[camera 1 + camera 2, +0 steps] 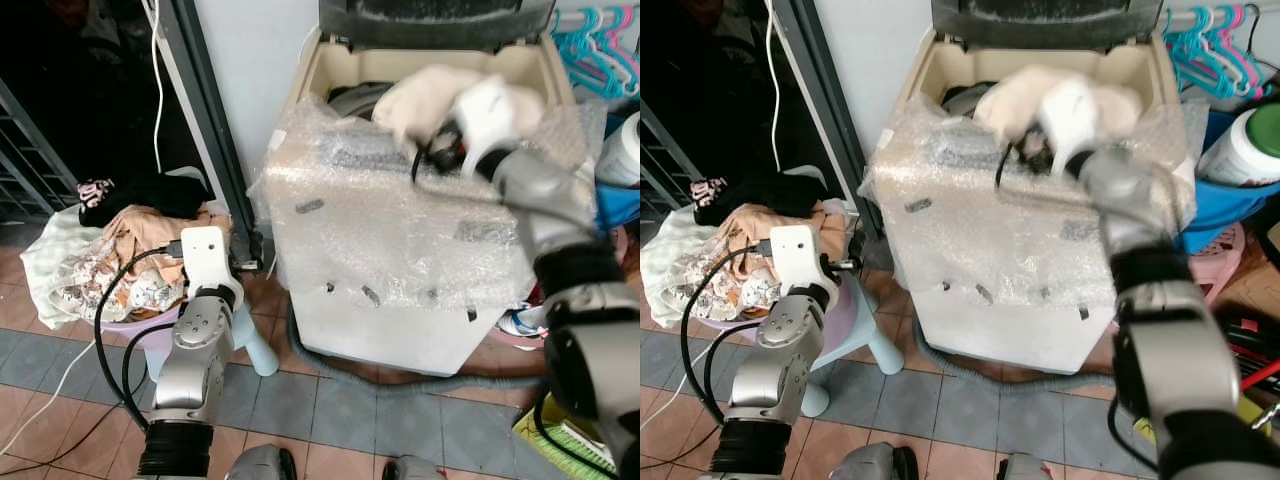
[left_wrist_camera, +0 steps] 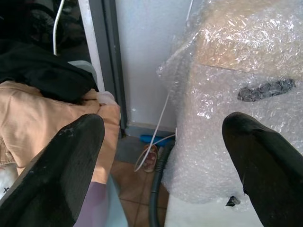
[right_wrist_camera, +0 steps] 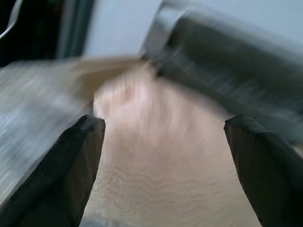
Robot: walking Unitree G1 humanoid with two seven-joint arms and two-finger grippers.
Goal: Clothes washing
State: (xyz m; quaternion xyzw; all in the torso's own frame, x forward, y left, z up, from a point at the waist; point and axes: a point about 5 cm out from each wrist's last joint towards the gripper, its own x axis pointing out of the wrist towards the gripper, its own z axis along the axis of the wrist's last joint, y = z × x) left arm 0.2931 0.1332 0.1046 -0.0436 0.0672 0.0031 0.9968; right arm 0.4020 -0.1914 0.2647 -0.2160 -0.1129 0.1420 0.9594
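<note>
right gripper (image 3: pixel 163 156) spread wide over cream cloth (image 1: pixel 425 95) at washer (image 1: pixel 400 300) rim (left gripper (image 2: pixel 165 156) wide too).

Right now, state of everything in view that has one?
Washing machine lid: open, raised.
Washing machine: wrapped in bubble wrap.
Cream garment: lying in the tub opening.
Right hand: open, over the cream garment.
Left hand: open, empty.
Clothes pile: heaped on the stool.

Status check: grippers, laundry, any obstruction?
Right gripper open over cream cloth in washer. Left gripper open, idle by clothes pile. Bubble wrap drapes washer front.
</note>
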